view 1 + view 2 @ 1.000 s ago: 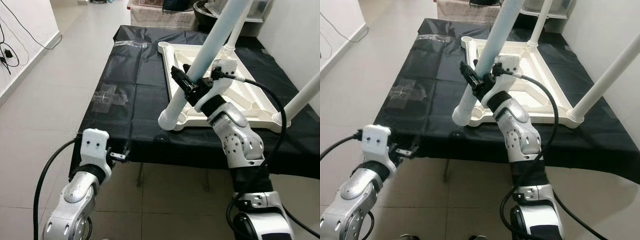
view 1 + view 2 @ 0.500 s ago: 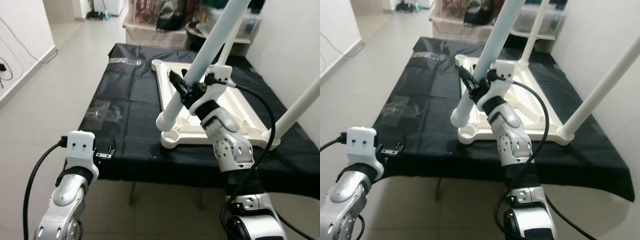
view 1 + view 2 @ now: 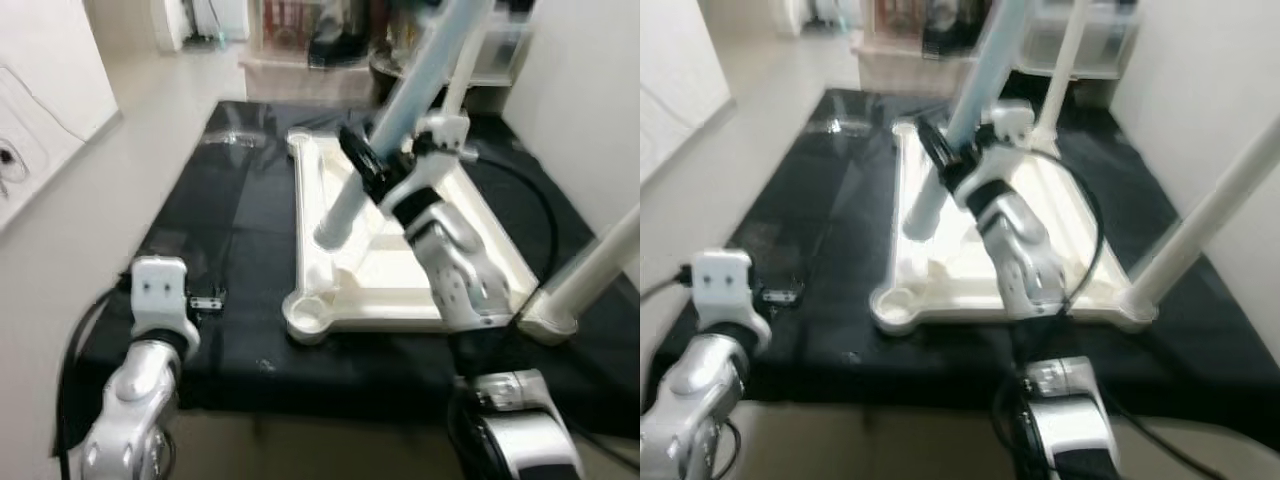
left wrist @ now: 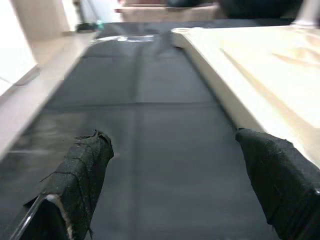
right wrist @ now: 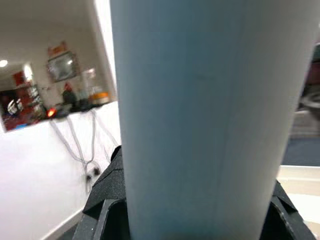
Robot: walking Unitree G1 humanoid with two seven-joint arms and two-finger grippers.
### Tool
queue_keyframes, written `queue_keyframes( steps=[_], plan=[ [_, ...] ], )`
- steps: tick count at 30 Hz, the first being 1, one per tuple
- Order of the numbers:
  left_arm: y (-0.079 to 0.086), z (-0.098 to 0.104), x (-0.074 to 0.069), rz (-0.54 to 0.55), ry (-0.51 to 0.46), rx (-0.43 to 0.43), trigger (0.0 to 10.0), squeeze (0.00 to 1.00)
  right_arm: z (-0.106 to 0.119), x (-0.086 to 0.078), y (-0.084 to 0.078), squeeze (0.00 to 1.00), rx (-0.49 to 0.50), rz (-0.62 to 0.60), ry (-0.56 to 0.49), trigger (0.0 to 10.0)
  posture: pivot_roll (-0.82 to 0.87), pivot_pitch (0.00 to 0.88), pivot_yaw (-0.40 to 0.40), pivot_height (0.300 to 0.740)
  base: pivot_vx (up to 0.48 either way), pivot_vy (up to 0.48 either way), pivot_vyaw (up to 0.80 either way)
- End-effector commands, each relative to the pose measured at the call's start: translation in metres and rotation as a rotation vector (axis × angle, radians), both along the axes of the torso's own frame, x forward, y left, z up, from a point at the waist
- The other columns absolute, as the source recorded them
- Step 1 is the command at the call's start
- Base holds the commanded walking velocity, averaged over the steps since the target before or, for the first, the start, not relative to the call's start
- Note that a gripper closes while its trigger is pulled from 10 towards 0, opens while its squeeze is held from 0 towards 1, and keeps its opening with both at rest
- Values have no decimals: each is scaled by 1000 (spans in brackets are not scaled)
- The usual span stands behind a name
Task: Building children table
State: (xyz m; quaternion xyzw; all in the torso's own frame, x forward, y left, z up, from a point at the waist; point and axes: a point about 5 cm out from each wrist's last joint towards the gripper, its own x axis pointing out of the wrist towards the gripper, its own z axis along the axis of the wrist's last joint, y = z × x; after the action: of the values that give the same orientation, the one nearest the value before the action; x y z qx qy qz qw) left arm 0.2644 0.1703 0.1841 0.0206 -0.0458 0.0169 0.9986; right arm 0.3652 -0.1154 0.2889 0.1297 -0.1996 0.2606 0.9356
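Right hand (image 3: 368, 172): closed around a pale blue table leg (image 3: 400, 112), gripping it partway along its length; in the wrist view the fingers (image 5: 102, 200) press both sides of the tube.
Table leg: tilted, its lower end just below the hand and lifted over the tabletop, apart from it; its upper end runs up past the hand and out of frame.
Tabletop (image 3: 330, 300): white, lying upside down on the surface beneath the right hand, with an open corner socket (image 3: 303, 315) at its near corner, below and to the left of that hand.
Other legs: one (image 3: 592, 275) stands in the near right corner, another (image 3: 1064, 62) at the far side.
Left hand (image 4: 170, 200): fingers spread wide, holding nothing, low over the black-covered surface (image 3: 220, 220), the tabletop edge just to its right.
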Motion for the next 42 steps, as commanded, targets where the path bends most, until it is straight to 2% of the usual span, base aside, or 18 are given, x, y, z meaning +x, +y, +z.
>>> queue_keyframes(
  steps=[1,3,6,12,14,16,17,18,20,23,34,37,39,42],
  plan=[
    [3,-1,-2,15,5,13,10000,0,1,-2,9,0,2,71,-11,10000,91,126,-93,740,0,0,0],
    [1,-2,-2,13,6,7,10000,0,1,-3,11,0,-5,103,-9,10000,91,126,-93,740,0,0,0],
    [-13,-1,-8,-78,0,-35,10000,0,-6,0,13,0,-58,199,12,10000,90,134,-93,740,0,0,0],
    [-31,-4,-18,-199,21,-81,10000,0,-8,10,13,0,-96,242,38,10000,93,154,-97,740,0,0,0],
    [-53,-8,-33,-341,56,-113,10000,0,-9,15,20,0,-151,350,44,10000,94,183,-101,740,0,0,0],
    [-53,-8,-33,-341,56,-113,10000,0,-9,15,20,0,-151,350,44,10000,94,183,-101,740,0,0,0],
    [-63,-10,-41,-405,71,-125,10000,0,-9,16,24,0,-162,416,54,10000,95,193,-104,740,0,0,0],
    [-63,-10,-41,-405,71,-125,10000,0,-9,16,24,0,-162,416,54,10000,95,193,-104,740,0,0,0],
    [-77,-12,-53,-470,94,-127,10000,0,-4,15,34,0,-154,545,47,10000,104,221,-109,740,0,0,0],
    [-82,-13,-60,-468,109,-141,10000,0,5,18,43,0,-130,573,23,10000,108,239,-110,740,0,0,0],
    [-85,-13,-70,-468,131,-152,10000,0,13,21,54,0,-98,633,12,10000,117,270,-115,740,0,0,0],
    [-84,-13,-73,-464,137,-149,10000,0,3,15,61,0,-154,751,18,10000,115,274,-114,740,0,0,0],
    [-84,-13,-73,-464,137,-149,10000,0,3,15,61,0,-154,751,18,10000,115,274,-114,740,0,0,0],
    [-84,-13,-74,-458,140,-148,10000,0,-6,10,65,0,-203,832,30,10000,115,269,-113,740,0,0,0]
  ],
)
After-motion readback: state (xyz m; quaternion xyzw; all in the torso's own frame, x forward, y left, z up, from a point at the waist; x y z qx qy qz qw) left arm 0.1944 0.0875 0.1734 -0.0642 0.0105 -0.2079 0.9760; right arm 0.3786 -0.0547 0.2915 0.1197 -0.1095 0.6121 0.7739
